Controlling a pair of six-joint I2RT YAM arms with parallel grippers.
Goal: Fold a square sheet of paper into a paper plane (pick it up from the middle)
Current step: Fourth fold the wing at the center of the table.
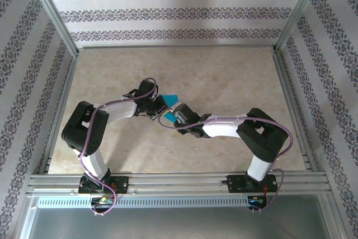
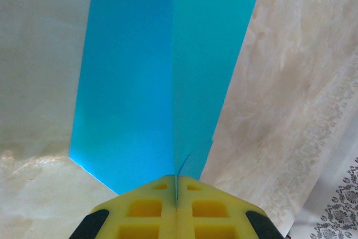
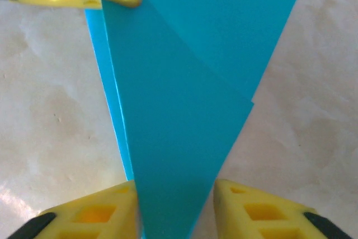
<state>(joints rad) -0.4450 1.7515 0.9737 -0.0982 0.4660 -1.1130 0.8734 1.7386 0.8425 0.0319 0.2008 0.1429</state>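
Left claw (image 2: 175, 187) tight on teal paper (image 2: 134, 82)

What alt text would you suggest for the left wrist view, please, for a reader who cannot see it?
The yellow-tipped left gripper, shut, pinches the near edge of a teal-blue paper folded along a centre crease, which stretches away over a beige marbled table. Patterned wallpaper shows at the lower right.

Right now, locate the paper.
The paper is mid-table in the top view, pinched by the left gripper, its other end between the fingers of the right gripper.
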